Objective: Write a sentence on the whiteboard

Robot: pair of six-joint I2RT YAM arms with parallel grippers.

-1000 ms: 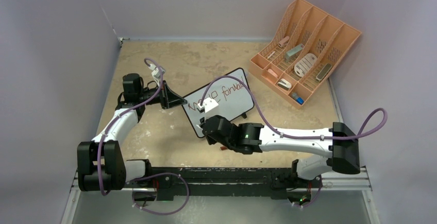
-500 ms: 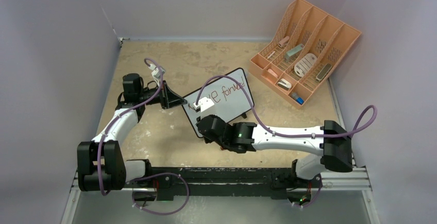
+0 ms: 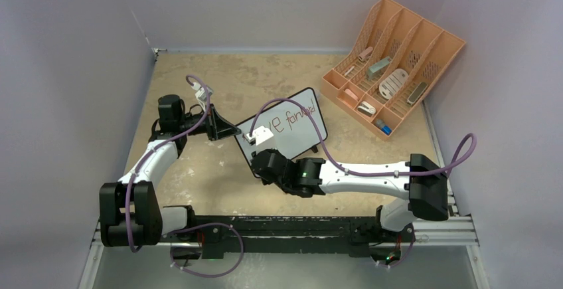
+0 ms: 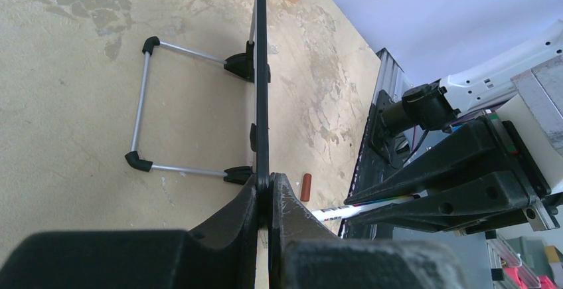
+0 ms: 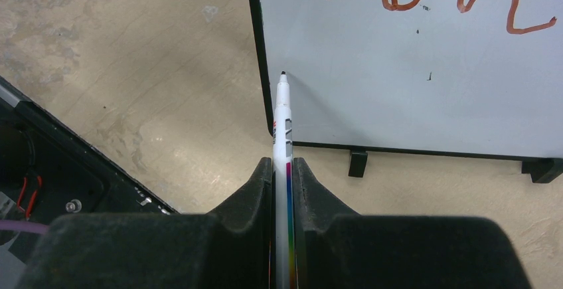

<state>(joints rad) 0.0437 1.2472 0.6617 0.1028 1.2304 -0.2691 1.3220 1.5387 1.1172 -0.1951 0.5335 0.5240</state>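
Note:
The whiteboard (image 3: 295, 124) stands tilted on its black feet in the middle of the table, with red writing across its upper part. My left gripper (image 4: 267, 184) is shut on the board's thin black left edge (image 4: 261, 70). My right gripper (image 5: 283, 167) is shut on a white marker (image 5: 283, 124) with a rainbow stripe. The marker's dark tip points at the white face (image 5: 411, 70), low down and just inside the left frame. I cannot tell whether the tip touches the board.
A peach slotted organizer (image 3: 392, 63) with small items stands at the back right. A red marker cap (image 4: 305, 187) lies on the table in front of the board. The board's wire stand (image 4: 143, 106) sticks out behind it. Purple walls close in on three sides.
My right arm has slid left along the front of the board, carrying the marker toward its lower left corner. The left arm and the board have not moved.

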